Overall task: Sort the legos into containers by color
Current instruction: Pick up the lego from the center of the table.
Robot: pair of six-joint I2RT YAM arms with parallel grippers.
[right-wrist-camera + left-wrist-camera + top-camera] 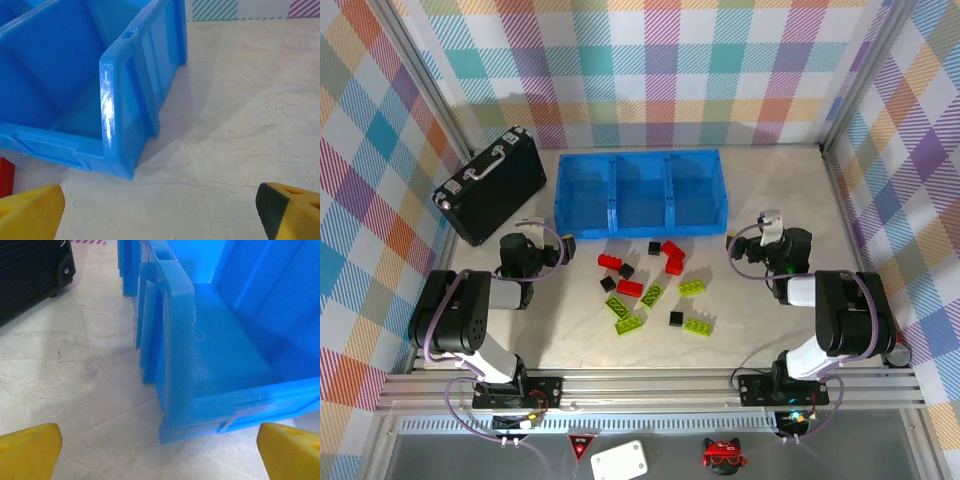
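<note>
Progress: 0 sorted, judging by the top view; all 3 compartments of the blue tray (612,195) look bare inside.
Left to do: every one of the legos (630,288), approx a dozen, red / lime-green / black, one color per compartment.
Legos pos: loose cluster mid-table (760,300), just near of the tray, between the 2 arms; none touches the tray as far as I can tell.
Tray pos: far-mid of the table; black briefcase (490,185) to its left, apart.
Tray axis: long axis runs L–R, roughly parallel w/ the near table edge; open tops face up.
Lego axes: mixed; most green bricks lie diagonal; black cubes too small to tell.
Left gripper (160,455): fingers wide apart, nothing between; faces the tray's near-left corner.
Right gripper (160,210): fingers wide apart, holds nothing; faces the tray's near-right corner, w/ a red lego (5,177) at the left edge of its view.
</note>
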